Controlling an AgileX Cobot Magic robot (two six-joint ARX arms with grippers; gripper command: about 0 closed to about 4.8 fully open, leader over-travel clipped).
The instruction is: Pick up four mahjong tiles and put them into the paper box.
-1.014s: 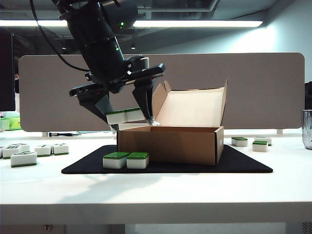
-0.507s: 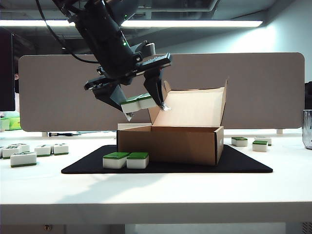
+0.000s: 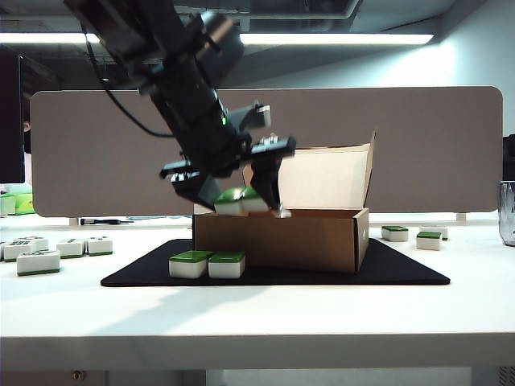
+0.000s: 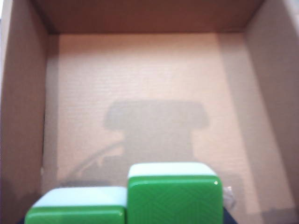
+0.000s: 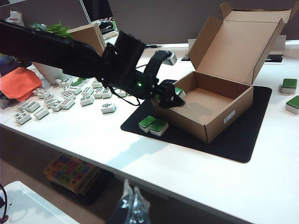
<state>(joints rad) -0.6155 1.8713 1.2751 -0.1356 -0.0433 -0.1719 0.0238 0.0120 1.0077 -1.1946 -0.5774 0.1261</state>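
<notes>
Loose tiles (image 3: 39,260) lie at the table's far left. On the black mat (image 3: 402,269), two mahjong tiles (image 3: 208,264) sit just in front of the paper box (image 3: 282,239), flap raised. The left gripper (image 3: 241,201) hangs at the box's left rim, clamped on two tiles (image 4: 135,198); its wrist view shows the bare box floor (image 4: 140,79) below them. The right gripper (image 5: 131,205) appears only in its own view, well back from the table, fingertips together.
</notes>
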